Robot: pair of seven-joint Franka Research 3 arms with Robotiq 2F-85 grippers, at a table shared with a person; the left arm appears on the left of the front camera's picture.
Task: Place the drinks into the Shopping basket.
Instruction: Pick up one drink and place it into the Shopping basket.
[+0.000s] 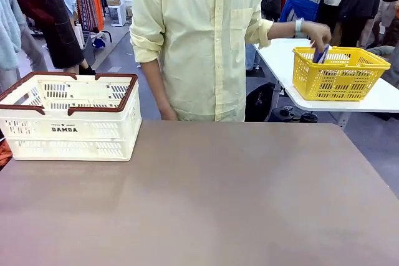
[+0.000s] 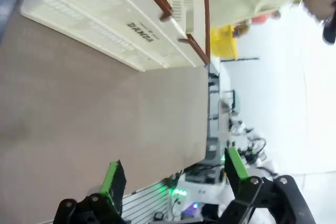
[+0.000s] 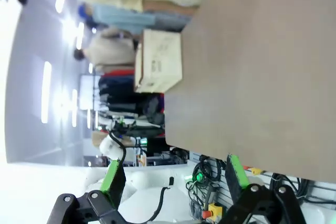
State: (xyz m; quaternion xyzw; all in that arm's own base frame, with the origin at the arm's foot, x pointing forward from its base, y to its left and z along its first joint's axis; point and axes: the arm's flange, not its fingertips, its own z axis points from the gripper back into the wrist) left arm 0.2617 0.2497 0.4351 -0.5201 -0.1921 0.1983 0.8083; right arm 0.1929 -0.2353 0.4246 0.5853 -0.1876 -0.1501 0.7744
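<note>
- Front view: bright, even light from overhead; the tabletop (image 1: 218,197) carries a soft pale sheen, and only a faint shadow lies under the Shopping basket (image 1: 68,123).
- Left wrist view: soft, slightly blurred; the white background is blown out.
- Right wrist view: ceiling light strips (image 3: 46,92) glare; lines bend toward the edges.

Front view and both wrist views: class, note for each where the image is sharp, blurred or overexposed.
Front view: evenly lit and sharp, the print on the Shopping basket legible. Left wrist view: rolled sideways, slightly soft, right side washed out white. Right wrist view: ceiling lights blown out, background blurred.
</note>
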